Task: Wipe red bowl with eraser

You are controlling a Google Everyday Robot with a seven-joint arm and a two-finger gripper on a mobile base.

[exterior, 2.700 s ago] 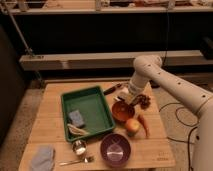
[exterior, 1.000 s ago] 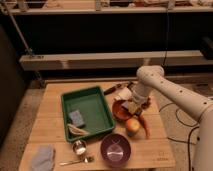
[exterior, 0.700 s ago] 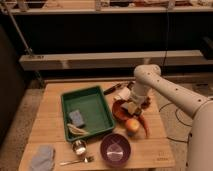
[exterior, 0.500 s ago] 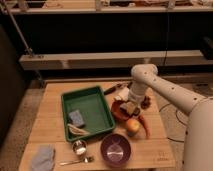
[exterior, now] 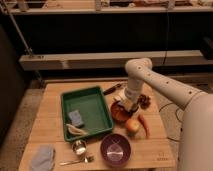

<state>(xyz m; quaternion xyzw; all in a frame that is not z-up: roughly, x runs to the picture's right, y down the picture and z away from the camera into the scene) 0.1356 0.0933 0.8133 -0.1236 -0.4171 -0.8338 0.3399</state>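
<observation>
Red bowl (exterior: 118,113): small, round, glossy orange-red. It sits on the wooden counter (exterior: 50,110) just beside the green tray (exterior: 92,107), on the tray's right as I look, approx mid-counter. Top of it is partly covered by the gripper (exterior: 128,105), which is down at the bowl w/ fingers slightly apart. Can't tell what they pinch, if anything; eraser not made out under there. White arm (exterior: 160,82) reaches in from the right side & bends down over the bowl.

Around it:
- 1 round yellow-orange fruit or onion (exterior: 132,126) just in front of the bowl, w/ 1 carrot (exterior: 144,125) right beside it.
- Dark clump (exterior: 145,101) near the gripper, far side from the tray.
- Red-handled tool (exterior: 112,90) behind the bowl, by the tray's back corner.
- Tray holds 1 blue block (exterior: 76,118) & 1 pale scrap (exterior: 76,130).
- Front edge: dark purple bowl (exterior: 115,149), small metal cup (exterior: 79,147), spoon (exterior: 77,161), grey-blue cloth (exterior: 42,157) at the front-left corner.
</observation>
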